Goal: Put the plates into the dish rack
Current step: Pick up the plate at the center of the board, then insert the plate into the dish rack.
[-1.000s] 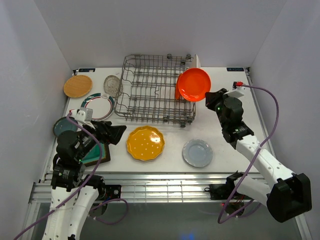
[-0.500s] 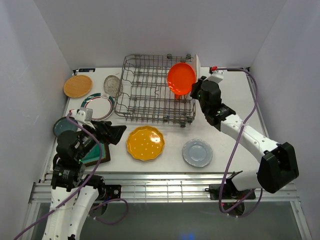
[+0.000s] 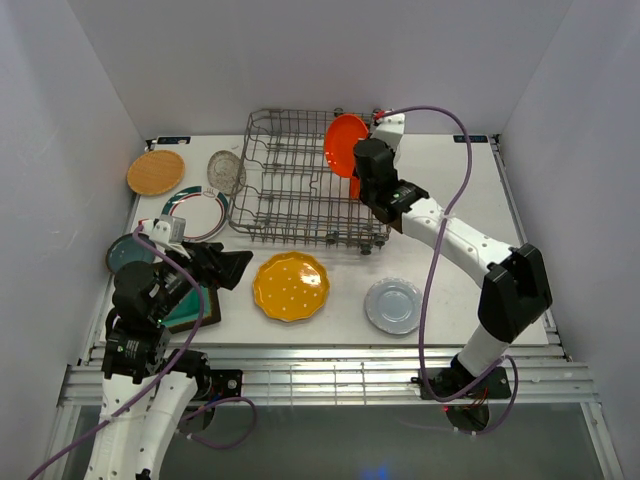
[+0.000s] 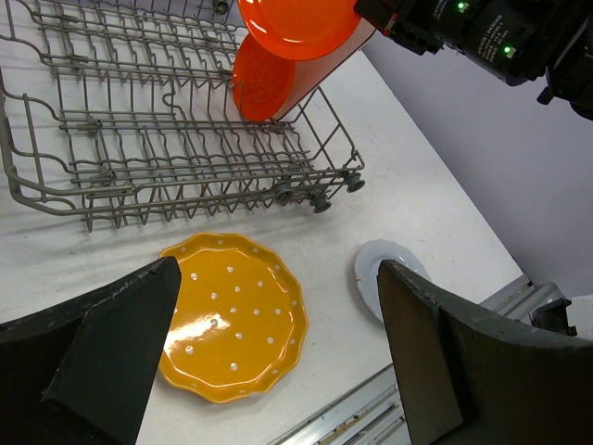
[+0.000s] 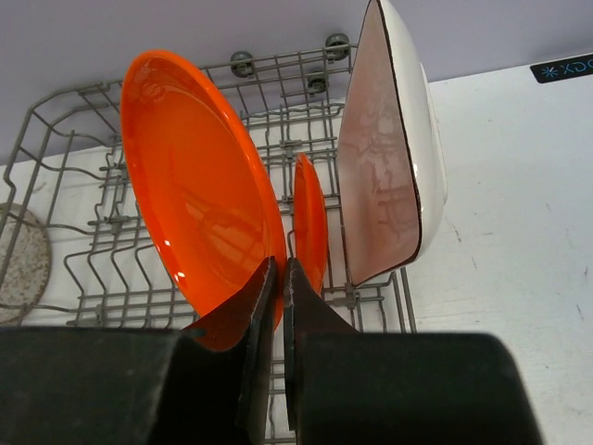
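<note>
My right hand (image 5: 278, 278) pinches the orange plate (image 5: 199, 185) by its rim, edge-up to slot between tines | plate over rack (image 3: 290, 190) right end, beside white dish (image 5: 394, 158) | left hand (image 4: 278, 273) open, waiting above desk (image 4: 389, 167)

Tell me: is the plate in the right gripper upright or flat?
Upright: the orange plate stands on edge, its lower rim pinched by the right gripper.

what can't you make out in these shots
- Top external: the square teal plate is mostly covered by the left arm.
- Right wrist: the right gripper hides the lower edge of the held orange plate, so whether it sits in the dish rack is unclear.
- Left wrist: the frame's top edge cuts off that plate.
</note>
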